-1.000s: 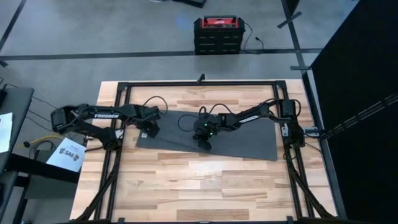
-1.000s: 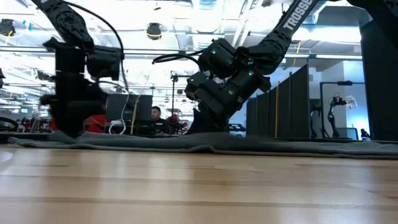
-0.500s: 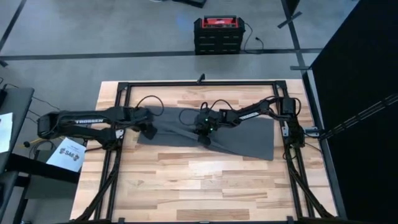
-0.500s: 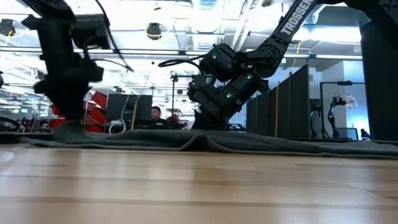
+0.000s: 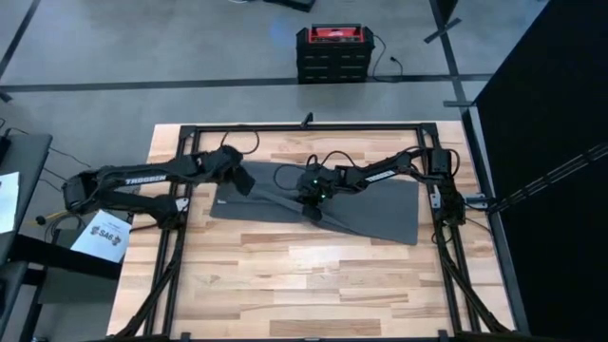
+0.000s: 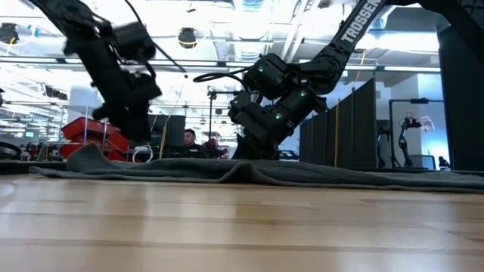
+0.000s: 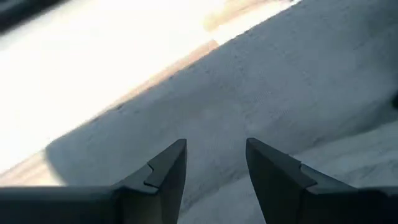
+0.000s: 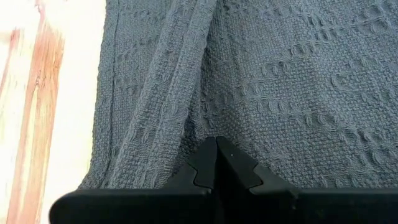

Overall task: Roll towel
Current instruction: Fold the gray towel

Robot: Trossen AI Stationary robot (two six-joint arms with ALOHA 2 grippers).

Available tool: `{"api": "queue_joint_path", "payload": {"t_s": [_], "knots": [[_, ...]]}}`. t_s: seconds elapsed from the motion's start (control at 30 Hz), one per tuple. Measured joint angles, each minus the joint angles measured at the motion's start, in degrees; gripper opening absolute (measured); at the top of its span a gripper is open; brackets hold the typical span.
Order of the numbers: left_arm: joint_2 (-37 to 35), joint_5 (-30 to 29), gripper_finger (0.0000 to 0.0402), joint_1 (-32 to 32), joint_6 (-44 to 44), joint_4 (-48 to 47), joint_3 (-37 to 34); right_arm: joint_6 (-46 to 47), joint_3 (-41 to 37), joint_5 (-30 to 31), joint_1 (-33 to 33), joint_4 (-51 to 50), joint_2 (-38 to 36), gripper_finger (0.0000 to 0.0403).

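My landmark is the pale butcher-block wooden table. Around its edge I see a black metal frame. Beyond its far edge sits a red-and-black stacked case on the grey floor. Off its left side lies a white paper sheet.

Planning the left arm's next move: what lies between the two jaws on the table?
Only towel. In the high view, rumpled grey cloth runs from the left jaws to the right jaws, which pinch a ridge.
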Motion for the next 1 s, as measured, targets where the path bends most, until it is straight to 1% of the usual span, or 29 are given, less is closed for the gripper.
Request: {"api": "queue_joint_path", "payload": {"t_s": [0.07, 0.2, 0.27, 0.37, 0.47, 0.57, 0.67, 0.77, 0.83, 0.9, 1.0], "knots": [[3.66, 2.24, 0.0152, 2.05, 1.01, -0.49, 0.0, 0.08, 0.0, -0.07, 0.0, -0.08, 0.0, 0.0], [10.15, 2.67, 0.0152, 3.5, 1.55, -3.29, -0.03, 0.11, 0.02, -0.09, -0.03, -0.18, 0.0, 0.0], [11.84, 2.85, 0.0152, 3.53, 1.58, -6.07, 1.07, 0.11, 0.02, -0.35, -0.31, -0.15, 0.0, 0.0], [12.07, 3.78, 0.0152, 2.51, 1.59, -11.04, 3.88, 0.13, 0.02, -0.64, -0.68, -0.22, 0.0, 0.0], [10.08, 4.13, 0.0152, -0.24, 1.21, -15.66, 5.5, 0.13, 0.02, -0.68, -1.09, -0.41, 0.0, 0.0], [7.83, 4.12, 0.0152, -4.4, -1.88, -21.28, 5.94, -0.1, 0.02, -0.66, -1.34, -0.5, 0.0, 0.0], [5.34, 3.7, 0.0152, -10.28, -8.62, -28.72, 5.9, -0.26, 0.02, -0.66, -1.49, -0.52, 0.0, 0.0], [2.72, 1.84, 0.0152, -16.52, -16.98, -35.01, 5.88, -1.05, 0.02, -0.66, -1.49, -0.55, 0.0, 0.0], [0.87, 1.18, 0.0152, -19.57, -21.68, -36.62, 5.88, -1.76, 0.02, -0.65, -1.49, -0.65, 0.0, 0.0], [-1.06, 0.59, 0.0152, -21.26, -24.71, -36.64, 5.88, -2.34, 0.04, -0.66, -1.51, -0.63, 0.0, 0.0], [-3.5, -3.84, 0.0152, -22.12, -26.62, -34.38, 5.88, -3.01, 0.04, -0.66, -1.51, -0.73, 0.0, 0.0]]}}
